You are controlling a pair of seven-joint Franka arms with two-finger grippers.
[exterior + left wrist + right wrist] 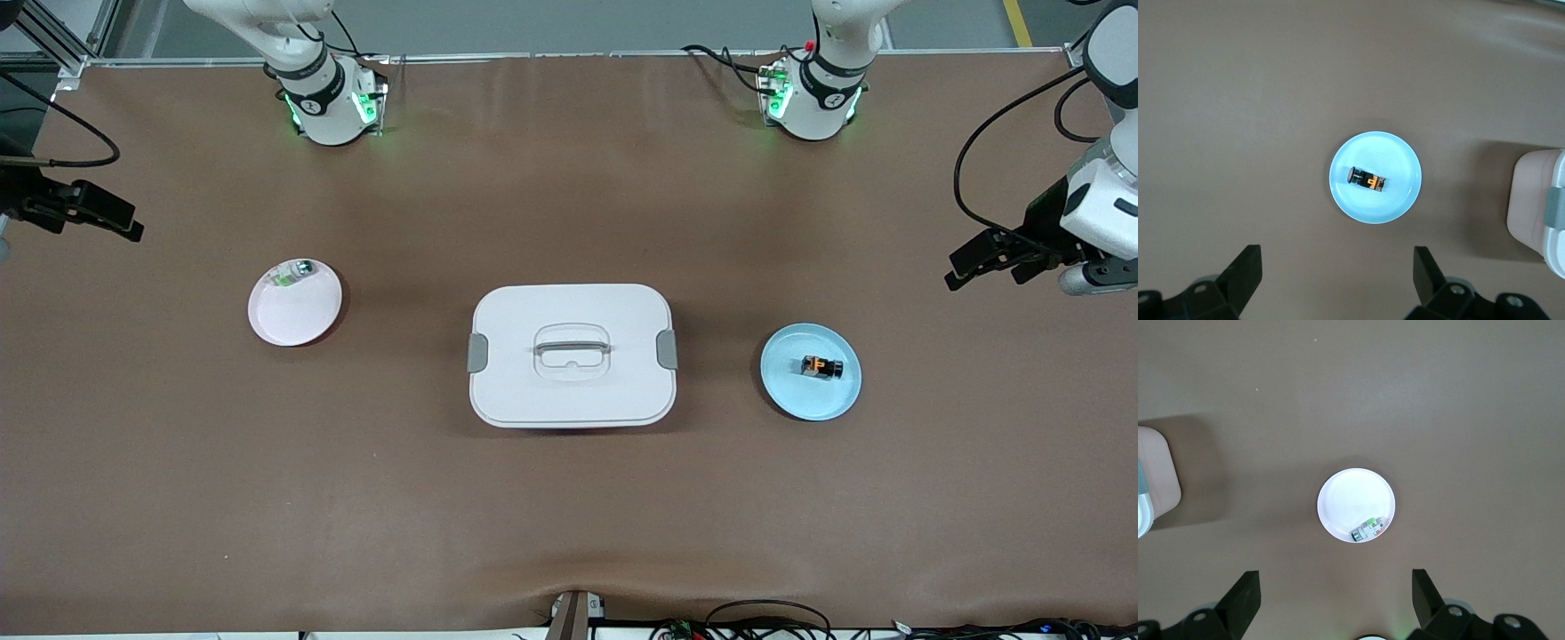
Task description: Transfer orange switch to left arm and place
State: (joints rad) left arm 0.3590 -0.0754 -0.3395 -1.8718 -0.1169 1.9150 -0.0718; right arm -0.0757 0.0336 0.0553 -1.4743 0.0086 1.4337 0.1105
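The orange switch [821, 366] lies on its side on a light blue plate [787, 387], toward the left arm's end of the table. It also shows in the left wrist view [1366, 179] on the plate [1395, 200]. The white box [569, 391] stands mid-table, between the two plates; its edge shows in both wrist views [1538, 213] [1155, 480]. My left gripper [987, 267] [1338, 277] hangs open and empty, high over the table's end, apart from the blue plate. My right gripper [98, 218] [1336, 597] hangs open and empty, high over the right arm's end of the table.
A white plate [298, 316] [1351, 497] toward the right arm's end holds a small white-and-green part [293, 272] [1367, 530]. Cables [765, 618] lie along the table edge nearest the front camera. Brown tabletop surrounds the box and plates.
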